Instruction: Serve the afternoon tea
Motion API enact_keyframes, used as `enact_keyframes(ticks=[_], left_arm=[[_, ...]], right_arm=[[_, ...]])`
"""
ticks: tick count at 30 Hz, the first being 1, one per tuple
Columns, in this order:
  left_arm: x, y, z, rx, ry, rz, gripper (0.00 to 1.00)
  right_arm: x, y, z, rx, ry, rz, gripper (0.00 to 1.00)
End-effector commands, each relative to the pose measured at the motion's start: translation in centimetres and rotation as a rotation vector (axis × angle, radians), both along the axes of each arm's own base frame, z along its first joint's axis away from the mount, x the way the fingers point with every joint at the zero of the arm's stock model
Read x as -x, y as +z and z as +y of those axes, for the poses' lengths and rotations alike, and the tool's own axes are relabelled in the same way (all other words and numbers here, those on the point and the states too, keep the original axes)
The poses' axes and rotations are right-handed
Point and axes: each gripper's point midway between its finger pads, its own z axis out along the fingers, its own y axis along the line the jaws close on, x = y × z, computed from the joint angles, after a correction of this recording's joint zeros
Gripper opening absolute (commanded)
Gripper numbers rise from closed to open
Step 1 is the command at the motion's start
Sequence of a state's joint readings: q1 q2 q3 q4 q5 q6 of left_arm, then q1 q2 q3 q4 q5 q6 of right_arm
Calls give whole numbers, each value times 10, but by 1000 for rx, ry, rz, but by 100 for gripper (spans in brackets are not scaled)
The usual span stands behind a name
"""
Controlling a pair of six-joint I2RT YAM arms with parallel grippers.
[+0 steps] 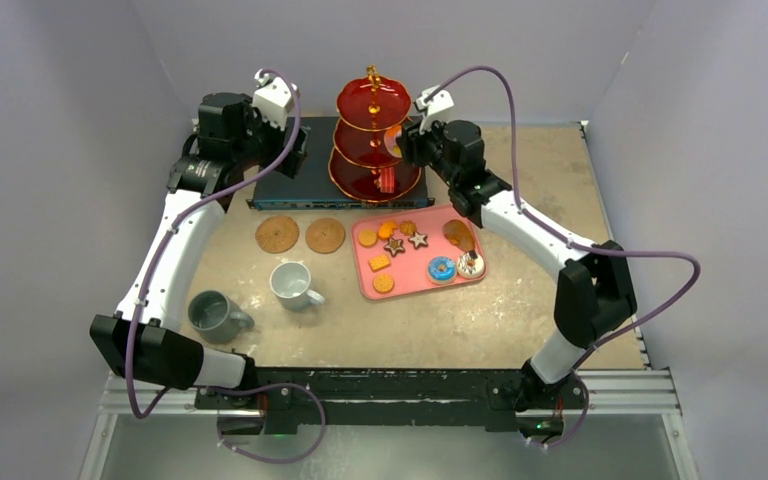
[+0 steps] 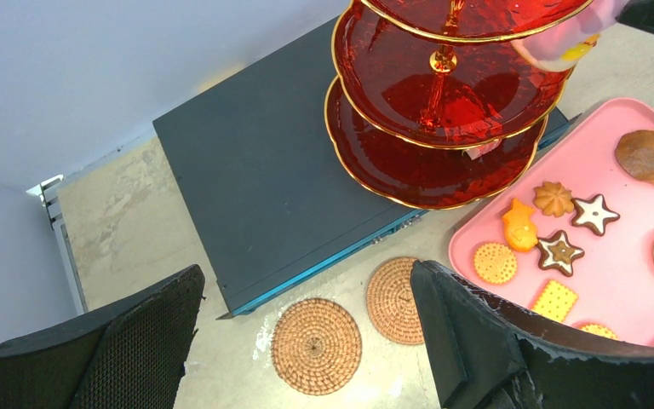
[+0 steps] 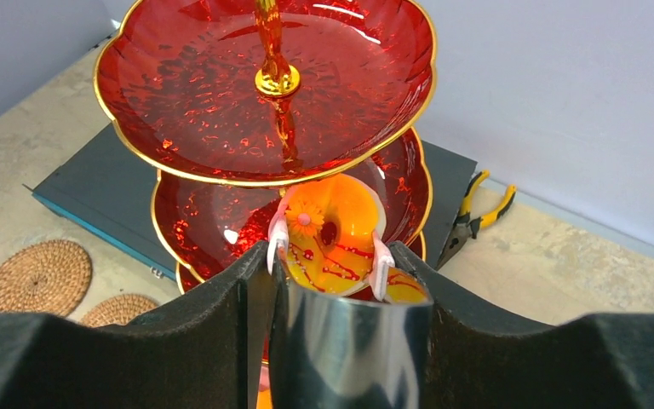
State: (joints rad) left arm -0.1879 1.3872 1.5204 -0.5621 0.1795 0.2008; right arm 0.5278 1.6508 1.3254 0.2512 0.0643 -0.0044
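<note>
While the red three-tier stand with the gold handle (image 1: 370, 102) is standing raised on the flat dark blue-grey box (image 1: 295, 188) at the far side of the table, where both arms can reach its tiers, the right gripper (image 3: 332, 256) is opening its fingers around the silver foil cup of an orange glazed toy tart (image 3: 334, 223) tilted at the rim of the middle tier, apparently to leave it under the top plate. The left gripper (image 2: 306, 277) is hanging above the box's near edge with its fingers spread wide and nothing between them, probably keeping clear. The pink rectangular tray (image 1: 412, 288) is lying just in front of the stand, offering the other small toy pastries (image 1: 394, 245). The white mug (image 1: 290, 283) and the grey mug (image 1: 212, 313) are sitting off the two round cork coasters (image 1: 277, 234), so I am judging the serving as barely begun
</note>
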Motion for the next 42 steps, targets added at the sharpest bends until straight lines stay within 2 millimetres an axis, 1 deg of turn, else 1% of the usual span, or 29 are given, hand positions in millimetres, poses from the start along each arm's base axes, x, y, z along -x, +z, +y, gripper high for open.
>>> enact_keyframes(ticks=[1, 4, 8, 19, 25, 29, 32, 34, 39, 41, 42], left_arm=[[-1, 26, 0, 35, 4, -74, 92], [-1, 27, 1, 35, 5, -75, 92], [0, 28, 1, 32, 5, -79, 92], [1, 33, 0, 40, 2, -87, 92], [2, 34, 1, 41, 4, -88, 92], [2, 34, 1, 37, 5, -89, 91], [1, 33, 0, 36, 2, -85, 91], [1, 31, -1, 40, -6, -80, 91], [-3, 24, -12, 58, -55, -53, 90], [-6, 23, -14, 62, -64, -47, 90], [-7, 22, -14, 62, -65, -46, 90]], right_arm=[[-6, 32, 8, -51, 33, -86, 53], [-7, 28, 8, -51, 26, -88, 58], [-7, 26, 10, -77, 28, -76, 60], [5, 34, 3, -69, 33, -88, 67], [5, 32, 4, -63, 38, -83, 68], [9, 40, -2, -67, 21, -94, 66], [19, 42, -11, -61, 4, -87, 66], [30, 37, -19, -55, -2, -70, 66], [65, 11, -46, -35, -49, 13, 67], [83, -1, -55, -50, -61, 53, 68], [94, -10, -60, -55, -62, 77, 68]])
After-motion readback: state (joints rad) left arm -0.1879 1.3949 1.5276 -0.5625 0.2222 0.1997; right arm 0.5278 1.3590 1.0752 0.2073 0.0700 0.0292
